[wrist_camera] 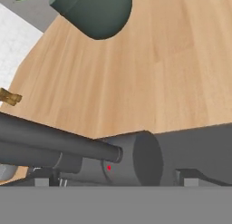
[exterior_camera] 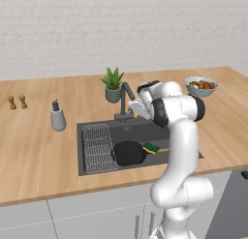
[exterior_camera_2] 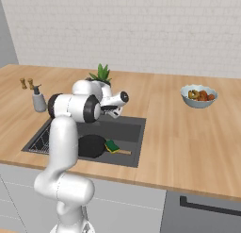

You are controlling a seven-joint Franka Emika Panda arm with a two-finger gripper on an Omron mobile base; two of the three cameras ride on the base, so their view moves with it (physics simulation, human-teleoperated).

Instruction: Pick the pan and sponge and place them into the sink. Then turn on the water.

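The black pan (exterior_camera: 129, 153) (exterior_camera_2: 92, 146) lies in the dark sink (exterior_camera: 92, 128) (exterior_camera_2: 134, 154), its wooden handle pointing right. On the pan's right edge rests the green and yellow sponge (exterior_camera: 150, 147) (exterior_camera_2: 112, 145). My gripper (exterior_camera: 134, 106) (exterior_camera_2: 116, 112) (wrist_camera: 117, 178) is open, low at the back of the sink, right by the dark faucet (exterior_camera: 127, 98) (wrist_camera: 136, 158). In the hand view the faucet's round base sits between the wide-apart fingertips (wrist_camera: 43, 178), and its long bar (wrist_camera: 54, 139) runs off to the left. The water is out of view.
A ribbed wire rack (exterior_camera: 98, 147) fills the sink's left side. A potted plant (exterior_camera: 113, 84) (exterior_camera_2: 100, 74) (wrist_camera: 95, 12) stands behind the faucet. A soap dispenser (exterior_camera: 57, 116) (exterior_camera_2: 38, 99) and two shakers (exterior_camera: 16, 102) (exterior_camera_2: 26, 83) are to the left, a fruit bowl (exterior_camera: 200, 86) (exterior_camera_2: 199, 97) to the right.
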